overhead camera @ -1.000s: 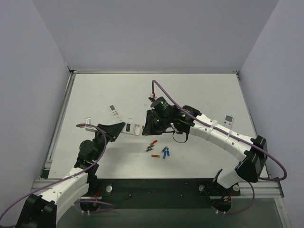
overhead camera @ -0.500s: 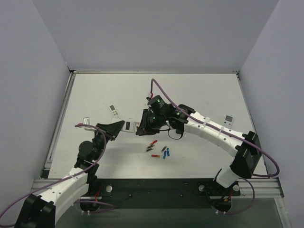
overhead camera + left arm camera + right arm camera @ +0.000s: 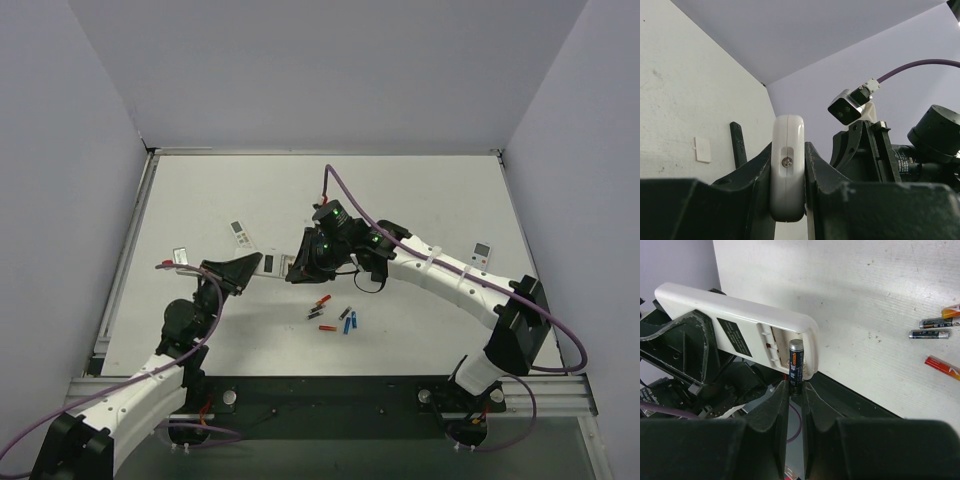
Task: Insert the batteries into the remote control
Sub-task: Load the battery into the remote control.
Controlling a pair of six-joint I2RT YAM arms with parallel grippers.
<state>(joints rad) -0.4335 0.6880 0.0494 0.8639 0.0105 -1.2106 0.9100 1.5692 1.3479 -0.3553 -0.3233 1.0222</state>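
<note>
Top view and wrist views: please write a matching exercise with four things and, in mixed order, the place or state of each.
1. remote control
2. dark battery
3. red battery
4. slim remote

a. pinched by the right gripper at the open bay
b. on the table, beyond the left gripper
c. clamped in the left gripper
d. among the loose batteries

Pairs: 1-c, 2-a, 3-d, 4-b

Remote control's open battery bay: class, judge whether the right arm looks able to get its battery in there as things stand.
Probably yes. The left tool holds the remote control with its open bay facing the right tool, whose dark battery stands at the bay's end slot. Nothing shows between them.
</note>
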